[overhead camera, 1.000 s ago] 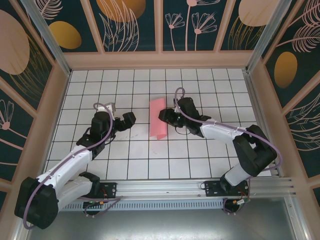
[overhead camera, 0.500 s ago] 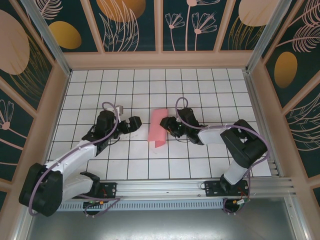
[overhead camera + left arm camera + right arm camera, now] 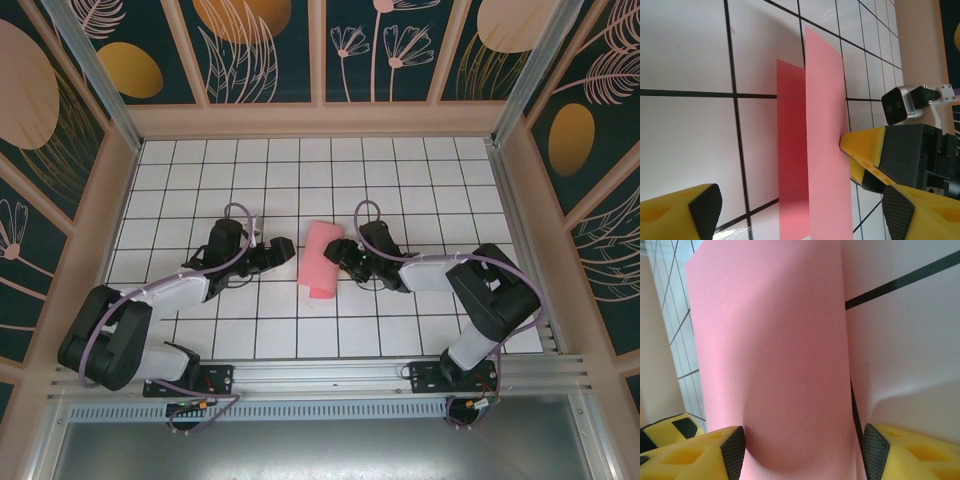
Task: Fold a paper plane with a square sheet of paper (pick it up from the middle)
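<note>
There is one pink sheet of paper [image 3: 320,263], folded into a long strip near the middle of the white gridded table [image 3: 400,170], and two arms with one gripper each. Left of the paper, the left arm [image 3: 170,292] reaches in low over the tiles. The left gripper [image 3: 284,249] sits just beside the strip's left edge, its jaws spread wide with nothing between them. From its wrist camera, its two yellow fingers [image 3: 702,207] frame the paper, which has one darker layer flat on the table and a paler flap rising above it. On the paper's right, the right gripper [image 3: 337,258] is close against the strip, and one of its yellow fingers [image 3: 865,150] meets the flap's far face. In the right wrist view the paper bulges in a soft curve between that gripper's parted pads [image 3: 735,450]. It seems to brush the left one, though the contact is hard to judge. The right arm [image 3: 480,290] bends back from the paper toward its base.
</note>
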`<state>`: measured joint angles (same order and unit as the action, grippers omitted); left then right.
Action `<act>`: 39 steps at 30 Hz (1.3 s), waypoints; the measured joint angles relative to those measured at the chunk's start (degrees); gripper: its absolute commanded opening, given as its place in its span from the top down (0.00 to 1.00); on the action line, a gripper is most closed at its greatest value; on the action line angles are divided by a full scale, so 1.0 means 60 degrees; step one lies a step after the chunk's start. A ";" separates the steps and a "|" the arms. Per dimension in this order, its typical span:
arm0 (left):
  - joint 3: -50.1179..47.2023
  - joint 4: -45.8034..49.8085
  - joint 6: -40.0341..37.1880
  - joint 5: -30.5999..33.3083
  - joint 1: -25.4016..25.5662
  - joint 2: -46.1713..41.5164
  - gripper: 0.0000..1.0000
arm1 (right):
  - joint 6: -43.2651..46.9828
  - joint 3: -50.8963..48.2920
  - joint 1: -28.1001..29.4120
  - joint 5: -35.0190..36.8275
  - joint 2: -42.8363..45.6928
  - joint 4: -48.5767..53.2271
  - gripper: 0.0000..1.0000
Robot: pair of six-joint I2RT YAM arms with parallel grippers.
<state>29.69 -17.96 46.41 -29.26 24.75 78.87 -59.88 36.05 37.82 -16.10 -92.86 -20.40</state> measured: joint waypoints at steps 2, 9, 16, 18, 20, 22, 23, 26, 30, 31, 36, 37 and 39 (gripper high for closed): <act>0.0135 -0.0149 0.0076 -0.0149 0.0087 0.0270 0.25 | 0.0178 0.0076 0.0000 0.0109 0.0149 0.0328 0.32; 0.0495 -0.0590 0.0244 -0.0656 0.0448 0.1049 0.35 | 0.0535 0.0353 -0.0004 0.0616 0.0455 0.1402 0.32; 0.0827 -0.0987 0.0466 -0.1078 0.0645 0.1778 0.54 | 0.0539 0.0353 -0.0004 0.0769 0.0452 0.1698 0.32; 0.0947 -0.1024 0.0510 -0.1151 0.0703 0.1974 0.56 | 0.0539 0.0353 -0.0004 0.0772 0.0452 0.1716 0.31; 0.1027 -0.1056 0.0521 -0.1166 0.0747 0.2127 0.57 | 0.0539 0.0353 -0.0004 0.0783 0.0452 0.1730 0.31; 0.1089 -0.1056 0.0535 -0.1166 0.0780 0.2273 0.57 | 0.0539 0.0353 -0.0004 0.0783 0.0452 0.1730 0.32; 0.1118 -0.1067 0.0535 -0.1162 0.0801 0.2357 0.57 | 0.0539 0.0353 -0.0004 0.0783 0.0452 0.1734 0.31; 0.1140 -0.1071 0.0535 -0.1155 0.0827 0.2532 0.57 | 0.0539 0.0353 0.0000 0.0787 0.0452 0.1730 0.31; 0.1144 -0.1075 0.0532 -0.1162 0.0845 0.2667 0.63 | 0.0539 0.0353 0.0000 0.0783 0.0455 0.1734 0.31; 0.1155 -0.1082 0.0543 -0.1162 0.0863 0.2714 0.65 | 0.0539 0.0353 -0.0004 0.0783 0.0455 0.1734 0.31; 0.1286 -0.1115 0.0532 -0.1308 0.0918 0.3009 0.84 | 0.0539 0.0353 0.0000 0.0787 0.0455 0.1734 0.31; 0.1304 -0.1126 0.0550 -0.1315 0.0933 0.3045 0.89 | 0.0539 0.0353 -0.0004 0.0787 0.0455 0.1734 0.31; 0.1326 -0.1129 0.0535 -0.1344 0.0933 0.3064 0.96 | 0.0546 0.0353 -0.0004 0.0787 0.0455 0.1749 0.31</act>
<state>37.65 -24.73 49.63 -37.32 30.35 97.25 -56.60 38.17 37.80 -11.38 -90.13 -9.91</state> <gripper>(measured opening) 0.094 0.691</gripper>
